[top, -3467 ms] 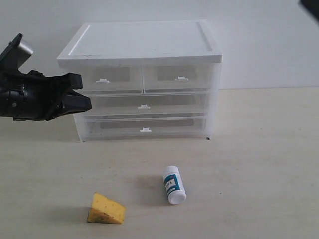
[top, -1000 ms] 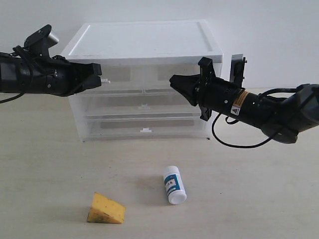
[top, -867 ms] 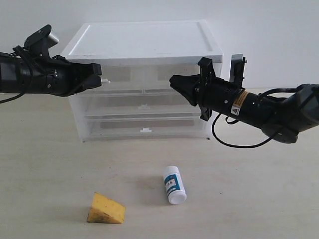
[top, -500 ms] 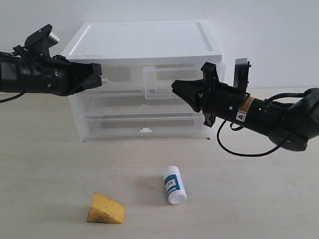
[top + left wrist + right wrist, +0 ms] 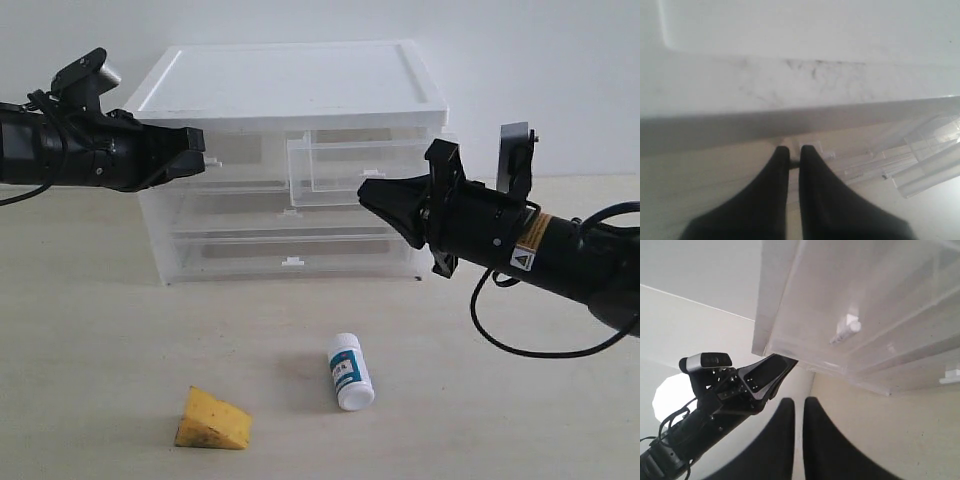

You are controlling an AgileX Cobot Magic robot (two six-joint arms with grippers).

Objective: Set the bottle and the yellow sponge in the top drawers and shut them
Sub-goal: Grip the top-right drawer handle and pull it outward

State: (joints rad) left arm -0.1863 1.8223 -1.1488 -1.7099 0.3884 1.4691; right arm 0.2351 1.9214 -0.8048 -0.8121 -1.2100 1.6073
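White bottle (image 5: 350,371) w/ blue label lies on its side near yellow wedge sponge (image 5: 213,421). Right top drawer (image 5: 345,165) partly pulled out; left top drawer (image 5: 245,158) shut.

This is looking like a robotics lab bench, not a home. Two black robot arms are reaching in over the table, the left arm (image 5: 70,160) from the left and the right arm (image 5: 560,255) from the right. The left one is carrying a small silver camera (image 5: 98,74). The right one is wearing a yellow warning label (image 5: 538,232) and trailing a loose black cable (image 5: 545,356). A plain white wall (image 5: 540,80) is closing off the far side. The pale wood-grain tabletop (image 5: 520,420) is holding a clear plastic drawer unit (image 5: 290,90) far back, with a bottle (image 5: 350,372) and a yellow sponge (image 5: 213,420) lying near.
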